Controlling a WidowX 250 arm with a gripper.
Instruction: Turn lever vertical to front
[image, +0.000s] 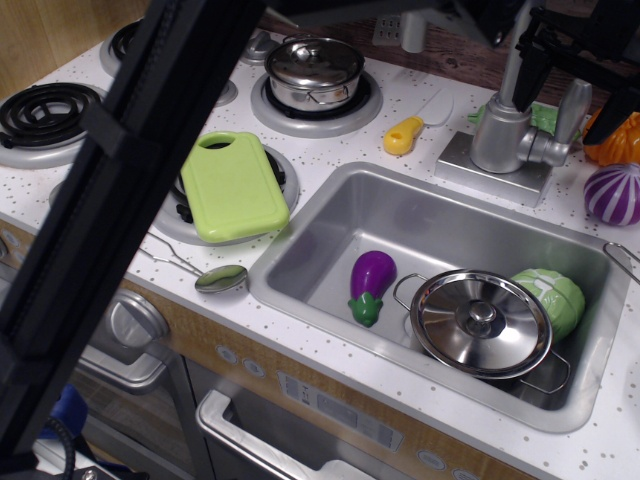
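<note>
The lever (573, 110) is a small flat silver paddle standing upright, joined by a short stub to the right side of the cylindrical silver tap body (498, 135) behind the sink. My black gripper (570, 88) hangs at the top right, right over the lever. One dark finger (533, 62) is to the lever's left, near the spout pipe (515, 55), and the other (606, 112) is to its right. The fingers stand well apart and neither visibly touches the paddle. The gripper's upper part is cut off by the frame's top edge.
The steel sink (330, 225) holds a purple eggplant (370, 282), a lidded pot (482, 322) and a green cabbage (555, 295). Nearby are a yellow-handled knife (405, 133), a purple onion (612, 193), an orange item (620, 140), a green cutting board (233, 185) and a pot on the burner (313, 70). A black strut (120, 190) crosses the left foreground.
</note>
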